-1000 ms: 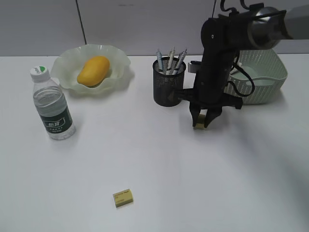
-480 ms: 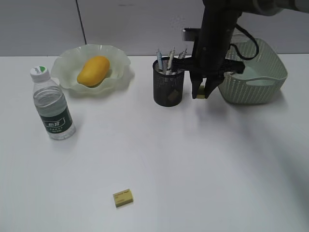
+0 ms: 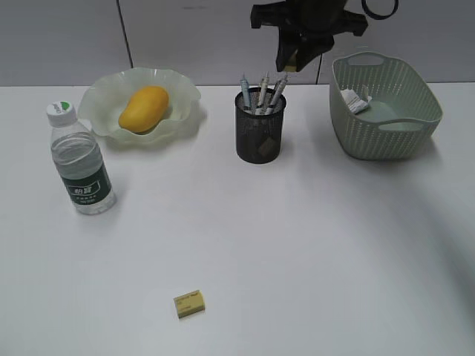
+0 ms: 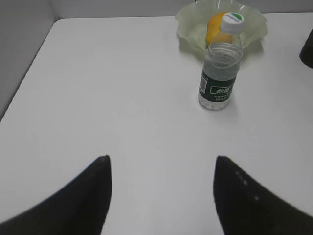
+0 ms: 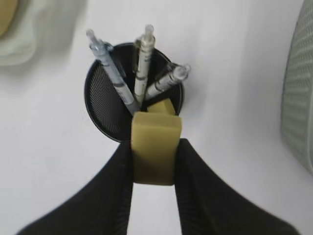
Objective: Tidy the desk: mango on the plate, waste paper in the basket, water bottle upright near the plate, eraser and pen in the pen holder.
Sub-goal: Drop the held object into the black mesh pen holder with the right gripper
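Mango (image 3: 143, 108) plated, bottle (image 3: 79, 166) upright, paper (image 3: 356, 99) binned. Our right jaws clamp an eraser (image 5: 153, 147) over the holder (image 3: 260, 135); left jaws apart. Another eraser (image 3: 189, 303) waits near.

The right gripper (image 3: 291, 61) hangs high at the back, pointing down, its jaws pinched on a yellowish eraser (image 5: 153, 147). The left gripper (image 4: 161, 196) hovers low, jaws spread wide and empty.

Office-like desk setup; white desk (image 3: 297, 245); mesh pen holder (image 3: 260, 137) with pens; grey panel wall (image 3: 67, 37).
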You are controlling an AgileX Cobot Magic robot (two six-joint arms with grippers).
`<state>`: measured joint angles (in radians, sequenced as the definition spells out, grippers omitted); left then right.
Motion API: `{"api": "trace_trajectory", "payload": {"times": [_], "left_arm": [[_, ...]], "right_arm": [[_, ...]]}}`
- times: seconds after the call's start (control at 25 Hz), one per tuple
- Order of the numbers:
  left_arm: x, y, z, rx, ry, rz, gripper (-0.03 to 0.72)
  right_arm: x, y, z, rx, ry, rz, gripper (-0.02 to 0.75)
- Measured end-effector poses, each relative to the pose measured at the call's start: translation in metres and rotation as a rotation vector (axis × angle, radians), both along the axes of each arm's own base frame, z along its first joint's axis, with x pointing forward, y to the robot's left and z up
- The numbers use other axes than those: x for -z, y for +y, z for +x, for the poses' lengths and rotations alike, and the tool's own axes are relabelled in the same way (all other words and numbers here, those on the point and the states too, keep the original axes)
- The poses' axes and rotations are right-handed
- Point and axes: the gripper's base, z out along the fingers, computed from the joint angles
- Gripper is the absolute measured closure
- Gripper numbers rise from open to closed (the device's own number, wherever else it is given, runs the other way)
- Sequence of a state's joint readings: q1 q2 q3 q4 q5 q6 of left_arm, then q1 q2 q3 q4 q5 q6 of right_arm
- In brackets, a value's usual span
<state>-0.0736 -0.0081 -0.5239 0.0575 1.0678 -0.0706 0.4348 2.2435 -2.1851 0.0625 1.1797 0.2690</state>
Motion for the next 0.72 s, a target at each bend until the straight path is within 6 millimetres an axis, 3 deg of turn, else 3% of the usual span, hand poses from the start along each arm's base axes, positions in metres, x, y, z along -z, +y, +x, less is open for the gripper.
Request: {"api": "trace_trajectory", "payload": {"times": [0.16, 0.72], "left_arm": [[0.000, 0.000, 0.000, 0.000, 0.000, 0.000, 0.190], [0.000, 0.000, 0.000, 0.000, 0.000, 0.000, 0.190]], "right_arm": [[-0.001, 0.005, 0.004, -0.016, -0.042, 0.046, 0.521], [0.045, 0.016, 0.022, -0.019, -0.034, 0.078, 0.519]]}}
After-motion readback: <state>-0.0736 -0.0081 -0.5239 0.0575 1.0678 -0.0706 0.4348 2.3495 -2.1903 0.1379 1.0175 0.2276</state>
